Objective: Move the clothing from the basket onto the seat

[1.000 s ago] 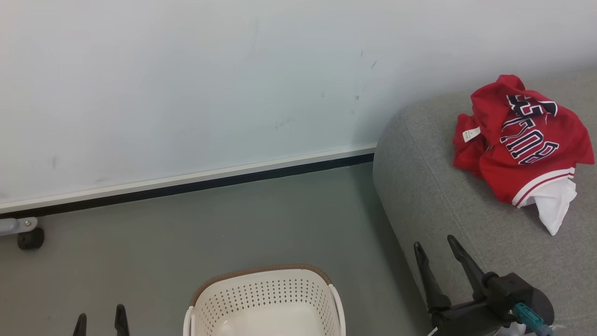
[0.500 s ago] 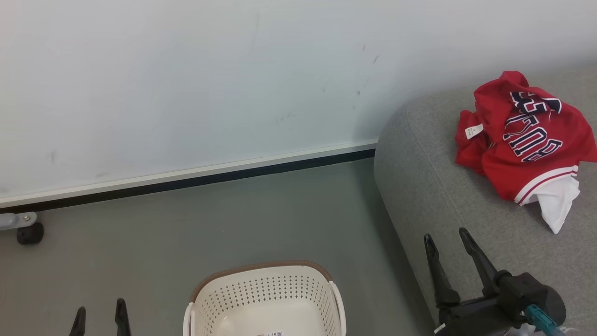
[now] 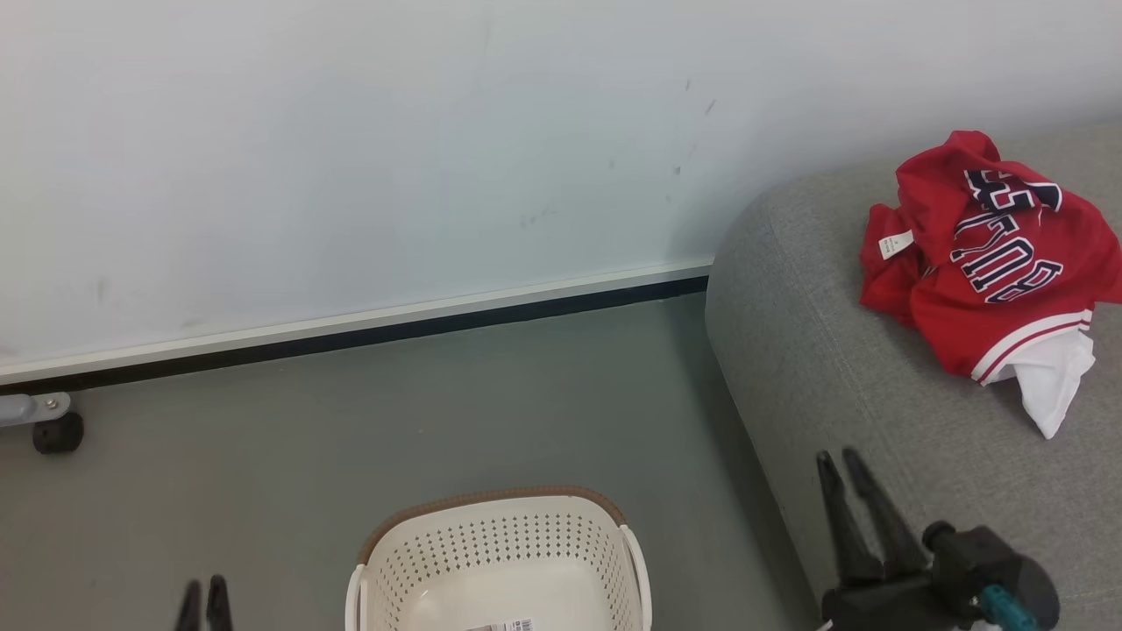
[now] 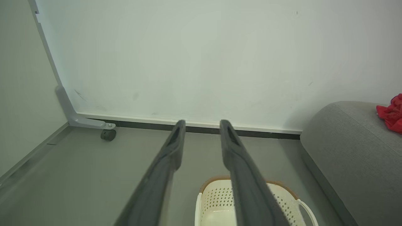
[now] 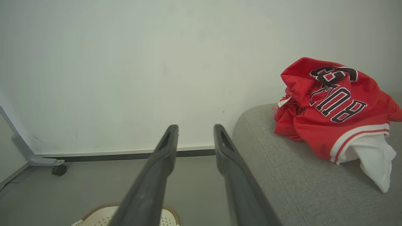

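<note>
1. Sitting in a crumpled heap on the seat (image 3: pixel 841 368), the clothing (image 3: pixel 982 263) is well off to the right of the basket (image 3: pixel 491 535), red jersey on top, white piece poking out underneath.
2. Left end effector (image 3: pixel 203 583) hangs left of the basket, fingers nearly together, small gap, holding nothing.
3. Right end effector (image 3: pixel 836 454) is right of the basket by the seat's rounded edge, same narrow gap, empty too.

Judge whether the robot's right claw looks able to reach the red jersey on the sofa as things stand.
Probably yes. The right claw hangs empty near the sofa, and only bare cushion lies between it and the red jersey; nothing blocks the way, though the arm must extend.
</note>
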You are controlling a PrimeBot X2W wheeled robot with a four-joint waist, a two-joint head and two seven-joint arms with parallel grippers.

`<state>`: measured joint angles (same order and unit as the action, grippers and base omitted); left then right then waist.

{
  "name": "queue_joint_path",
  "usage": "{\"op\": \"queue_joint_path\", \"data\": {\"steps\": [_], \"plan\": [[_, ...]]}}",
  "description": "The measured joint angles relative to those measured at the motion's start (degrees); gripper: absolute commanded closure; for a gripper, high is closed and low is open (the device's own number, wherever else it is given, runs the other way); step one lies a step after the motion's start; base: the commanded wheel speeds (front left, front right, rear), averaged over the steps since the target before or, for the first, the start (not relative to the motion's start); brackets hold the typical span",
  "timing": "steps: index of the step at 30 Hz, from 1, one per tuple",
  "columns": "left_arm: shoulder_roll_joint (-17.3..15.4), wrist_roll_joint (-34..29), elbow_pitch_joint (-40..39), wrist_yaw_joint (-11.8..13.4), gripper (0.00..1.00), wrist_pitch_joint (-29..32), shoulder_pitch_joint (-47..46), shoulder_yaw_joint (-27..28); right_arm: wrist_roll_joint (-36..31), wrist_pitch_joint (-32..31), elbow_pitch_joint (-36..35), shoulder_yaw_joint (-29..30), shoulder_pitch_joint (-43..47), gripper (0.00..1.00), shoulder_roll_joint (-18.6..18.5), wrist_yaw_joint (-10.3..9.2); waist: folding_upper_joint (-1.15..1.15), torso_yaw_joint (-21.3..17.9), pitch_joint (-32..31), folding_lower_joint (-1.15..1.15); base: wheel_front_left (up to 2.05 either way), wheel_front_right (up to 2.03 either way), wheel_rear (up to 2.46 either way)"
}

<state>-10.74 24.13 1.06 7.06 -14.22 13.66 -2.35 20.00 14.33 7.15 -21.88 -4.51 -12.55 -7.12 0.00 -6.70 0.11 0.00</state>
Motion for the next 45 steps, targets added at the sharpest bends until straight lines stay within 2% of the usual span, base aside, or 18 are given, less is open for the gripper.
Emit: {"op": "queue_joint_path", "data": {"steps": [9, 45], "plan": [[1.47, 2.08, 2.36, -0.57, 1.00, 1.12, -0.23, -0.22, 2.49, -1.15, 2.49, 1.11, 1.89, 1.00, 1.03, 0.58, 0.00, 0.21, 0.05, 0.00, 0.00, 0.00, 0.00], [3.86, 27.58, 7.50, -5.59, 1.00, 9.16, -6.22, 3.07, 29.63, -9.28, 5.15, 12.24, 1.48, 1.00, 4.50, 5.65, 0.00, 2.84, 0.02, 0.00, 0.00, 0.00, 0.00]]}}
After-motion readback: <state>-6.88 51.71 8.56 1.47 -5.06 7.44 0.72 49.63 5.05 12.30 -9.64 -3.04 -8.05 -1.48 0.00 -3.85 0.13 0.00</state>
